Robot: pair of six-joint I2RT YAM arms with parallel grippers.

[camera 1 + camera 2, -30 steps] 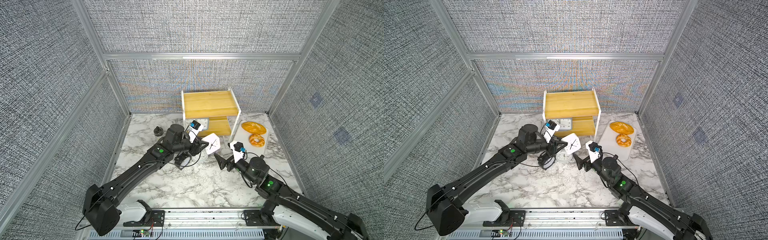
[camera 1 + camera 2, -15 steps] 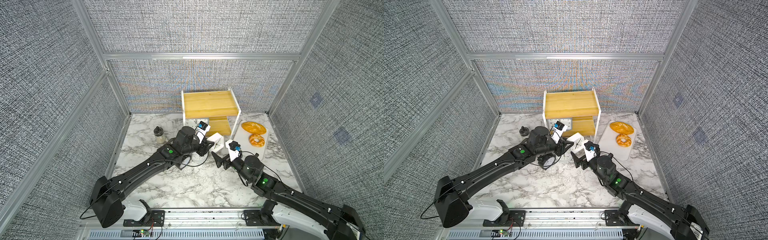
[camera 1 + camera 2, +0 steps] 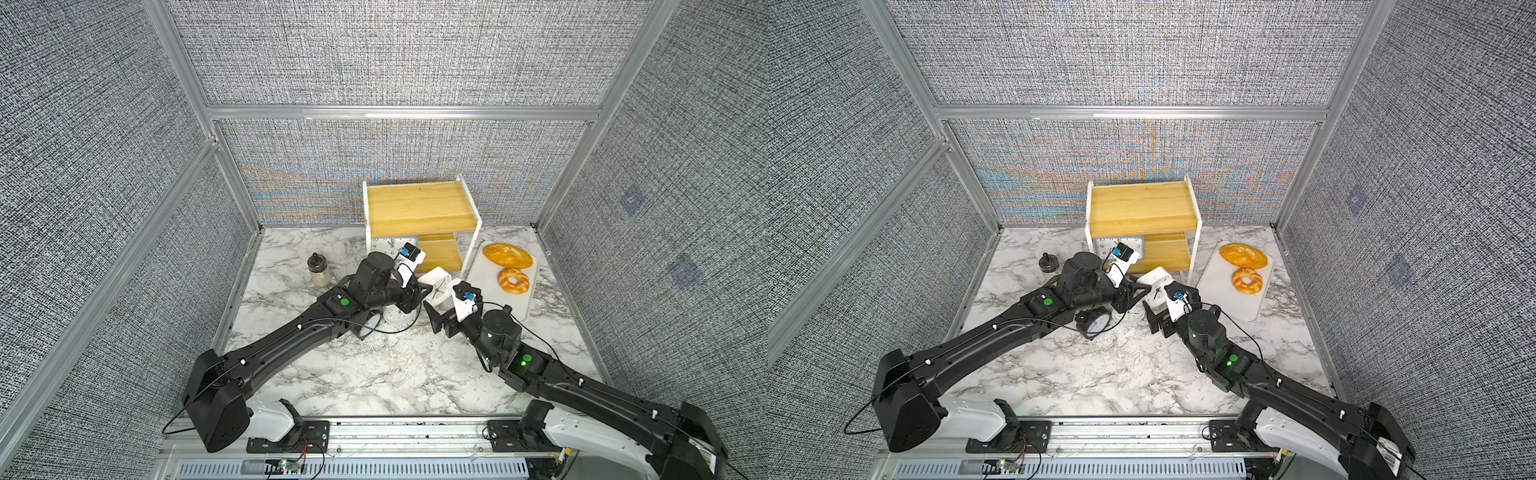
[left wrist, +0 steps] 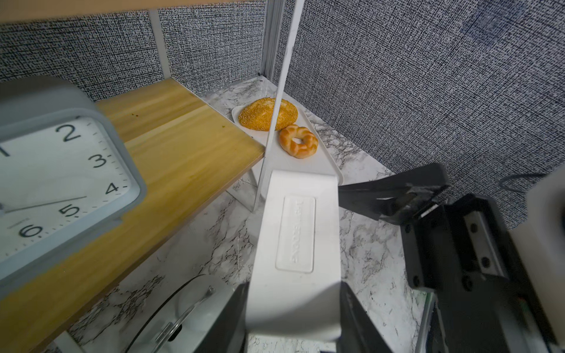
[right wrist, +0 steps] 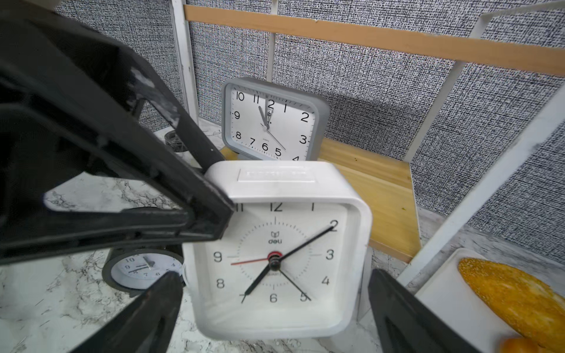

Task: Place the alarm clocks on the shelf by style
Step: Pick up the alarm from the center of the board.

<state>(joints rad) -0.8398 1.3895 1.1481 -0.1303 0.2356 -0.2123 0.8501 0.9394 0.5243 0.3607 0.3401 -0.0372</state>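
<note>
Left claw clamped on small white square clock; right claw apart, flanking it. Hazard: left release before right closes could drop it toward white round clock, 7 o'clock.

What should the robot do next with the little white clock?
Probably shut the right pincer on the small white square clock. Its jaws stand open on either side of it, while the left pincer holds it just in front of the shelf's lower board, where the grey clock stands.
</note>
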